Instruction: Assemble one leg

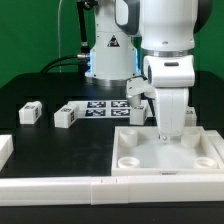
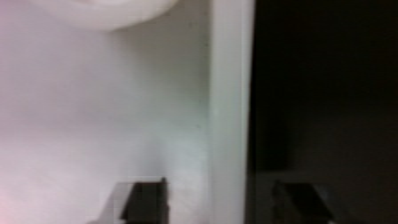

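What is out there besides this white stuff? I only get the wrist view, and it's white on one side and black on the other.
Observer: A small leg lies on the black table, toward the exterior view's left, well apart from the tool.
Operator: Is it the only one?
Observer: No. A second leg lies near it, beside the marker board.
Operator: So what's my white stuff?
Observer: It's a big square white panel with round corner sockets. The tool is down at its far edge.
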Tool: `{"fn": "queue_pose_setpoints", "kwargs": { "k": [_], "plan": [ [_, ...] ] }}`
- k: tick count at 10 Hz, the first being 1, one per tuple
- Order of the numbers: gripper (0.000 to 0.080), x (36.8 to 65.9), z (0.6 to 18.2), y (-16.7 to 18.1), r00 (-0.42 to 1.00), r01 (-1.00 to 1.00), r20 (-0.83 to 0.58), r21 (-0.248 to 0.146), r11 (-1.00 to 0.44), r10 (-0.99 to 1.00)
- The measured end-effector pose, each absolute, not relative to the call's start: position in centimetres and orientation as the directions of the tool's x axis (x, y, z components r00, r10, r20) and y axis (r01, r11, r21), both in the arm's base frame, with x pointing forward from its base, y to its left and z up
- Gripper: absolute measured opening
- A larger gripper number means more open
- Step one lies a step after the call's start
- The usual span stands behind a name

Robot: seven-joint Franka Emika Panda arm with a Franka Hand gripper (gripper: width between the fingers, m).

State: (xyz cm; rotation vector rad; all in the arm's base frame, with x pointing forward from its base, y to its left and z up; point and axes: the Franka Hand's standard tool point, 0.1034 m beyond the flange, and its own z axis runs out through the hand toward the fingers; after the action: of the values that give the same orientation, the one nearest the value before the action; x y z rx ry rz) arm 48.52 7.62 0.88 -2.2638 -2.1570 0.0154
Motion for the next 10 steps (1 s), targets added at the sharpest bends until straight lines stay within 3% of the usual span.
{"fn": "queue_pose_setpoints", "kwargs": {
  "k": [1, 2, 3, 4, 8, 10],
  "plan": [
    [0.0407, 48.5, 0.9, 7.6, 0.048, 0.999, 0.003, -0.017, -0.048, 0.999],
    [0.057, 48.5, 0.9, 7.6, 0.048, 0.999, 0.003, -0.017, -0.048, 0.999],
    [0.057, 48.5, 0.9, 7.6, 0.048, 0.999, 0.003, -0.018, -0.048, 0.999],
    [0.0635, 48.5, 0.9, 7.6, 0.048, 0.999, 0.003, -0.018, -0.048, 0.999],
    [0.0649, 48.5, 0.9, 7.6, 0.049, 0.999, 0.003, -0.017, -0.049, 0.999],
    [0.0649, 47.9, 3.4, 7.7, 0.124, 0.992, -0.003, 0.011, -0.124, 0.992]
  ]
}}
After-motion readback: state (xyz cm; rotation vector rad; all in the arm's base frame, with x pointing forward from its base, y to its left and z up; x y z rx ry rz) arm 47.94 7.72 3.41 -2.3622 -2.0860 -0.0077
